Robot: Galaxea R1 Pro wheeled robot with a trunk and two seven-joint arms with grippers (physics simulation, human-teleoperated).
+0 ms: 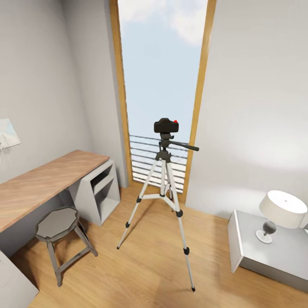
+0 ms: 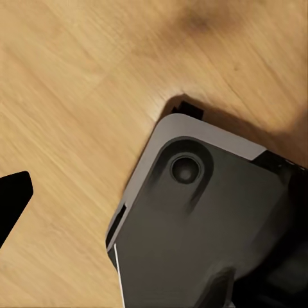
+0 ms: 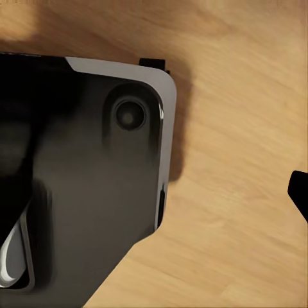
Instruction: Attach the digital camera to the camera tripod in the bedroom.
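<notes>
Black digital camera (image 1: 166, 125), one, red dot on top, sits on the head of the one camera tripod (image 1: 164, 184); side handle sticks out toward the right of the head view. Three silver-white legs with black joints, feet on the light wood floor (image 1: 141, 273), in front of the tall wood-framed window (image 1: 161, 64) with its slatted railing. One wood-topped white desk (image 1: 42, 182) at left, one grey octagonal stool (image 1: 57, 224) just beside it. One grey bedside table (image 1: 273, 248) at right carrying one white lamp (image 1: 280, 211). Grey walls all round; a paper is pinned on the left wall.

Left wrist view: wood floor (image 2: 70, 96) and a corner of the robot's dark grey base (image 2: 205, 218) with a round recess. One black fingertip (image 2: 11, 199) pokes in at the frame edge; can't tell how wide the left gripper stands or whether it has anything.

Right wrist view: same floor (image 3: 237, 192), another base corner (image 3: 96, 173), one black fingertip (image 3: 299, 189) at the edge. Right gripper opening can't be told either. Camera and tripod stand well apart from both.
</notes>
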